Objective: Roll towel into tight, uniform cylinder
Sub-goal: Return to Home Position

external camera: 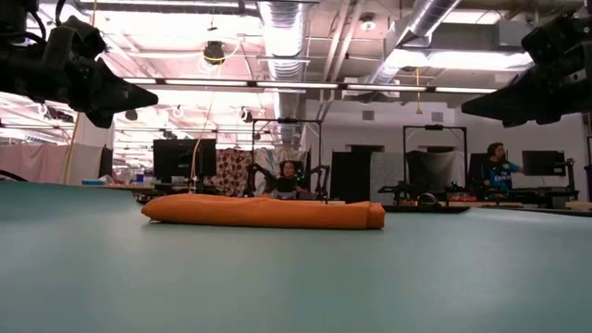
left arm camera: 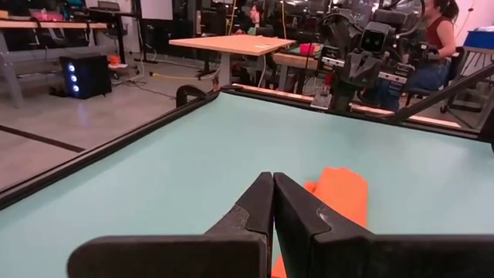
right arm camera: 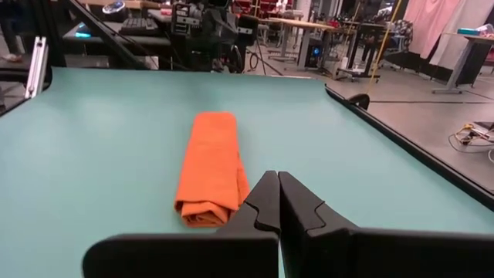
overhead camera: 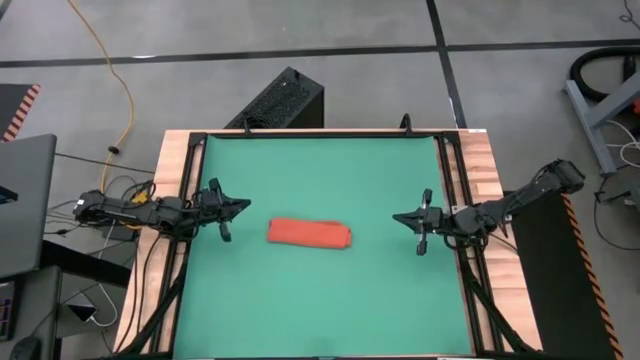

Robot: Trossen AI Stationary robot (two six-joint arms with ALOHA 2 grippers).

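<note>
The orange-red towel (overhead camera: 310, 234) lies rolled up in a flattened cylinder on the green mat (overhead camera: 320, 300), lengthwise from left to right near the mat's middle; the low view shows the towel (external camera: 264, 212) resting along its whole length. My left gripper (overhead camera: 246, 208) hovers shut above the mat, left of the roll, pointing at it. My right gripper (overhead camera: 396, 217) hovers shut right of the roll, pointing at it. In the right wrist view the roll's spiral end (right arm camera: 202, 210) faces my shut gripper (right arm camera: 278, 179). The left wrist view shows the towel (left arm camera: 340, 193) past my shut gripper (left arm camera: 273, 179).
A black frame (overhead camera: 190, 180) and wooden table edges (overhead camera: 490, 200) border the mat. Bare mat lies near and far of the roll. A black box (overhead camera: 285, 100) stands beyond the far edge. People sit at desks in the room behind.
</note>
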